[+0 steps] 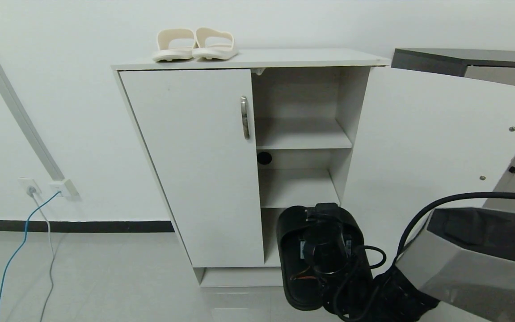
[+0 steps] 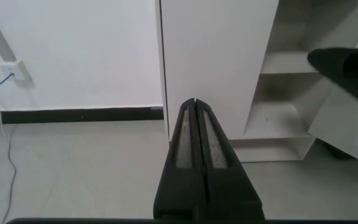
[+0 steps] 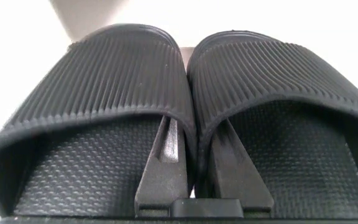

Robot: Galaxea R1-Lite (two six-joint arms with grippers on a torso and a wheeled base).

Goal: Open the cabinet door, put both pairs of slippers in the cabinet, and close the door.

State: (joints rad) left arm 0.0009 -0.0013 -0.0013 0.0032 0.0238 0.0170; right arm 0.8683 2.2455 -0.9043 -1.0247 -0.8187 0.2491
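Note:
The white cabinet (image 1: 248, 58) has its right door (image 1: 427, 143) swung open and its left door (image 1: 195, 165) closed. A beige pair of slippers (image 1: 195, 44) rests on the cabinet top. My right gripper (image 1: 324, 241) is shut on the black pair of slippers (image 1: 293, 268), low in front of the bottom compartment. In the right wrist view its fingers (image 3: 166, 155) pinch the two inner strap edges of the black slippers (image 3: 123, 81) together. My left gripper (image 2: 194, 106) is shut on nothing, low over the floor, facing the cabinet (image 2: 216, 62).
Inside, an upper shelf (image 1: 302, 134) and a middle shelf (image 1: 297, 188) are bare. Wall sockets (image 1: 29, 188) with a blue and a grey cable lie at the left. A grey unit (image 1: 463, 60) stands behind the open door. Open floor (image 1: 83, 277) lies left of the cabinet.

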